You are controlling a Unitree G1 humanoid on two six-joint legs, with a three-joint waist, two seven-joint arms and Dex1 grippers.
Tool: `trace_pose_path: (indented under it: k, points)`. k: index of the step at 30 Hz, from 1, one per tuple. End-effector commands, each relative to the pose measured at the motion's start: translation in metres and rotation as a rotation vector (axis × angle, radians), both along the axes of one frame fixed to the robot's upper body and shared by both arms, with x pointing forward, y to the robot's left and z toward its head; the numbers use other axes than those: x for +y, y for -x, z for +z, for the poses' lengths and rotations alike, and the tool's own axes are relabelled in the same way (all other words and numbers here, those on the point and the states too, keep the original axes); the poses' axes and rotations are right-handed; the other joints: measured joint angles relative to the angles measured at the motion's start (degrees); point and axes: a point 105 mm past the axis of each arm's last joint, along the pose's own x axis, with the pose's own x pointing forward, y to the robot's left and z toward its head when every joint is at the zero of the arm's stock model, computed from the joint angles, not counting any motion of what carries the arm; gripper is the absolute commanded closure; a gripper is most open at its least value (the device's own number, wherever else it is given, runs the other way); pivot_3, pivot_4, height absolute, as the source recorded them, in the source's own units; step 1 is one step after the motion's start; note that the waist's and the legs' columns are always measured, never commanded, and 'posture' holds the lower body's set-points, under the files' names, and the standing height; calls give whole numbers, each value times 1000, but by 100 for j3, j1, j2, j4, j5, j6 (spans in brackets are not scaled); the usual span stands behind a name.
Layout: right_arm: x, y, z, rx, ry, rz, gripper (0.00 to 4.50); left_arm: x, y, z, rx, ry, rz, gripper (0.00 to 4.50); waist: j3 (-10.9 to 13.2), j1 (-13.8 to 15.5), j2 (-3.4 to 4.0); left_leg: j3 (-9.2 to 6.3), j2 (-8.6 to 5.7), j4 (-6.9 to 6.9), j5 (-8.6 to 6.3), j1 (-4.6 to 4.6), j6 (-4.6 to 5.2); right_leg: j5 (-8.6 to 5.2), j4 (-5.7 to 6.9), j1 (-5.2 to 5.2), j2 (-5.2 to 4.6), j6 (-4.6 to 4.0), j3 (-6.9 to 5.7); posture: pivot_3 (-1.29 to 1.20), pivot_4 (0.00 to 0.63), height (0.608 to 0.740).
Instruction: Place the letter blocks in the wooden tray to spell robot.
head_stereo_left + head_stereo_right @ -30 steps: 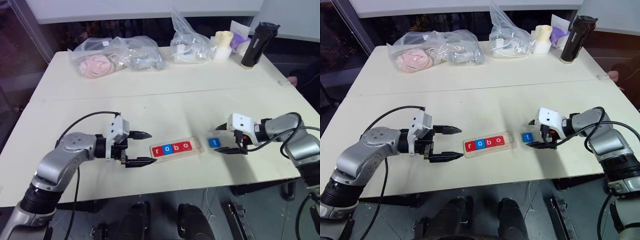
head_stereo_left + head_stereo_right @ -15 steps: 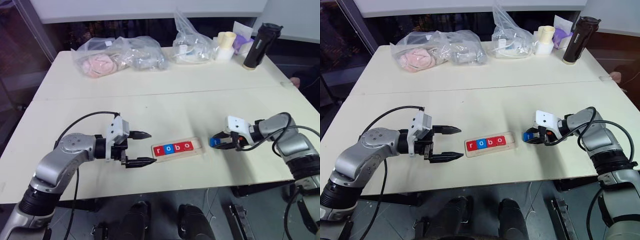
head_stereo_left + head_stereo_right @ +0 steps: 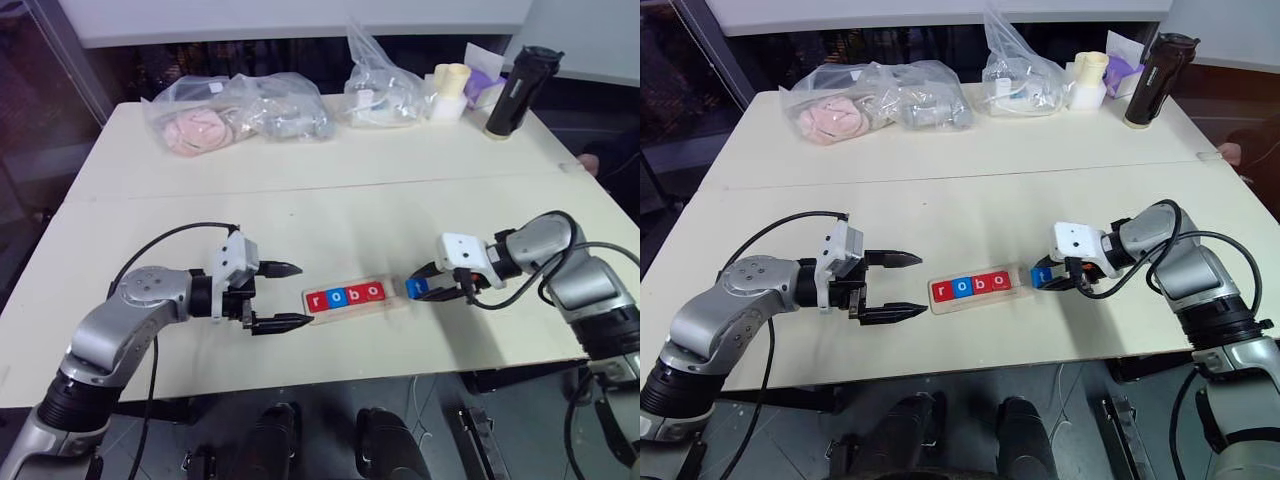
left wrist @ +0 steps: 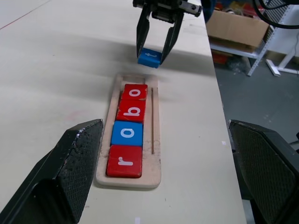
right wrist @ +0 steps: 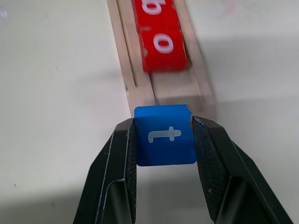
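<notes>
The wooden tray (image 3: 395, 301) lies at the table's front middle. In it sit letter blocks spelling r, o, b, o: red r (image 4: 124, 161), blue o (image 4: 127, 133), red b (image 4: 131, 110), red o (image 4: 135, 92). My right gripper (image 3: 420, 286) is shut on the blue t block (image 5: 165, 134), held just off the tray's right end, where one slot place is bare. My left gripper (image 3: 287, 296) hangs open just left of the tray, with nothing between its fingers.
At the table's far side lie clear plastic bags (image 3: 235, 112) of items, a cream cup (image 3: 448, 90), a purple pack (image 3: 480, 85) and a black bottle (image 3: 514, 92). A seam (image 3: 300, 190) runs across the tabletop.
My right gripper shut on the blue t block and carried it left to the tray's right end. The left arm stayed still.
</notes>
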Motion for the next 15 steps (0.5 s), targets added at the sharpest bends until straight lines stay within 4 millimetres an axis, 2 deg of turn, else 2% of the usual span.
trace_pose_path:
  k: [1,15]
  points:
    - [8,-3,4,-26,-6,25,3354,0,3,9,-38,11,-8,0,0,-4,0,0,0,0,0,0,0,0,0,0,0,0,0,0,150,725]
    - [27,-9,1,-16,-25,51,3354,1,6,8,-36,11,5,0,0,-6,0,0,0,1,1,0,-1,1,3,-1,2,1,1,0,150,725]
